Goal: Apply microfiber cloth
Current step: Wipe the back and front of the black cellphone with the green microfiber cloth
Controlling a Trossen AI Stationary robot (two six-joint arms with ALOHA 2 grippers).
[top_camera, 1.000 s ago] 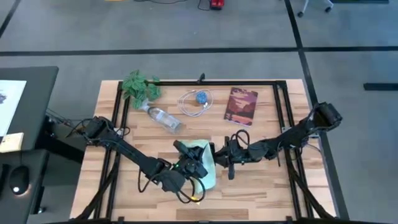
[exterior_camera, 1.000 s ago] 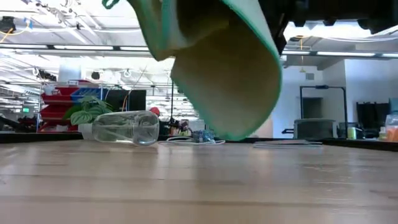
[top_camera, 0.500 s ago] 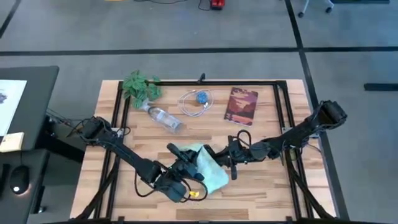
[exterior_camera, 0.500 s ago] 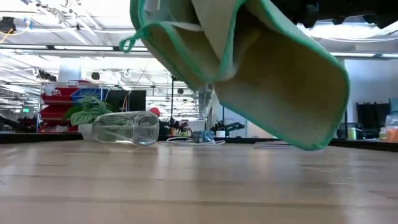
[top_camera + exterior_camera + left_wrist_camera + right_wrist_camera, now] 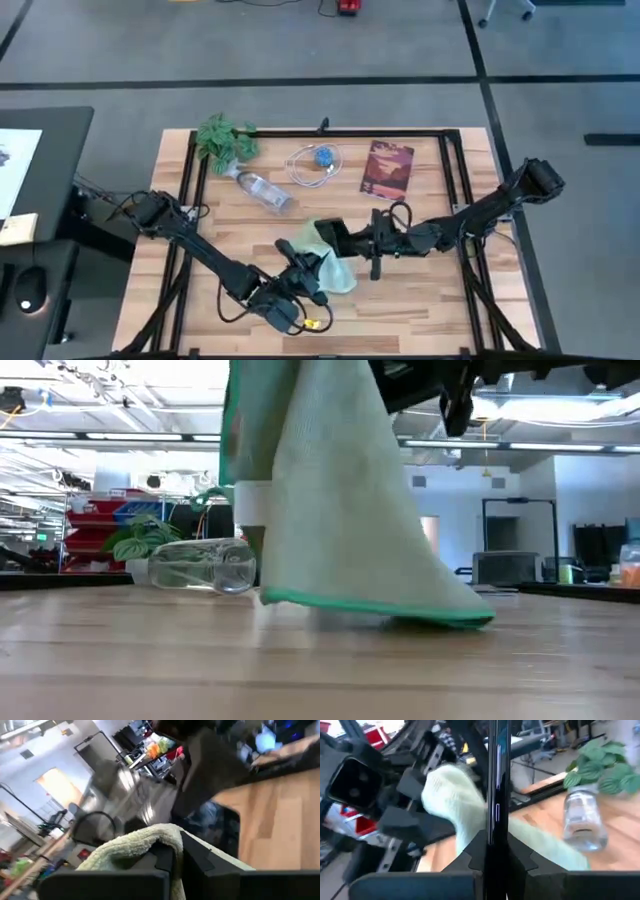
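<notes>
Sitting at the far left corner of the wooden table [image 5: 420, 300]: a leafy green plant [image 5: 226, 137]. Lying just beside it, on its side: a clear plastic bottle [image 5: 264, 190]. Resting a bit farther right: a coiled white cable [image 5: 315, 163] with a blue thing in its middle.

Reaching in from the left edge toward the near middle of the table: the left arm. Pinching one edge of the microfiber cloth [image 5: 322, 260]: the left gripper [image 5: 312, 268], with the soft fabric bunching over its dark fingers [image 5: 170, 857] in the left wrist view.

Hanging down from up high in the low view, with its green-trimmed bottom edge touching the wood: the pale mint microfiber cloth [image 5: 340, 520].

Gripping a thin black phone [image 5: 498, 780] on its edge, right against the cloth: the right gripper [image 5: 340, 238], fingers pressing on both flat sides of the phone. Stretching in from the right edge: the right arm.

Lying flat at the far right part of the table, well apart from the grippers: a dark red book [image 5: 388, 170].
</notes>
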